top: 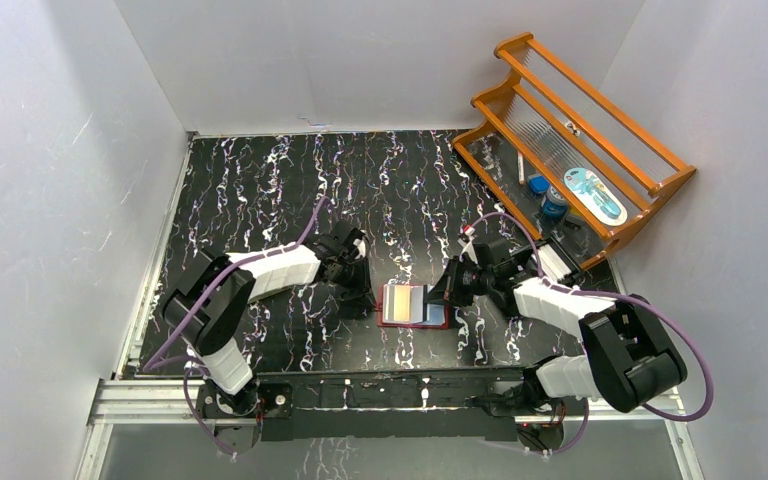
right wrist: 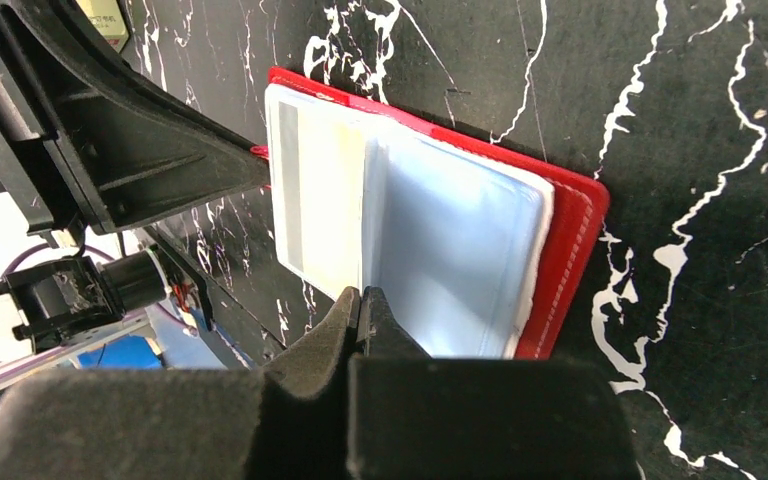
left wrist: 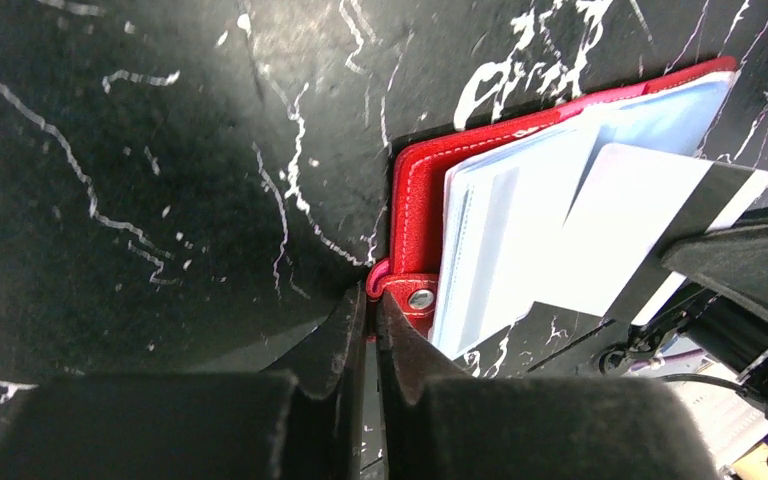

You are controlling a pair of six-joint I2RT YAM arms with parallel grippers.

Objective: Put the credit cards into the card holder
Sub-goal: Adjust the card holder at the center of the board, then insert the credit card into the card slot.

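Observation:
The red card holder (top: 441, 322) lies open on the black marbled table between my two grippers, its clear bluish pockets (right wrist: 460, 260) facing up. My left gripper (top: 369, 298) (left wrist: 372, 300) is shut on the red snap tab (left wrist: 412, 296) at the holder's left edge (left wrist: 418, 190). From the right side my right gripper (top: 447, 290) (right wrist: 362, 293) is shut on a pale credit card with a black stripe (left wrist: 630, 215). That card slants down, with its far end among the pockets. Another pale card with a grey stripe (right wrist: 310, 200) sits in a pocket.
An orange wooden rack (top: 580, 140) with a few small items stands at the back right of the table. White walls close in the left, back and right sides. A metal rail (top: 360, 395) carrying both arm bases runs along the near edge.

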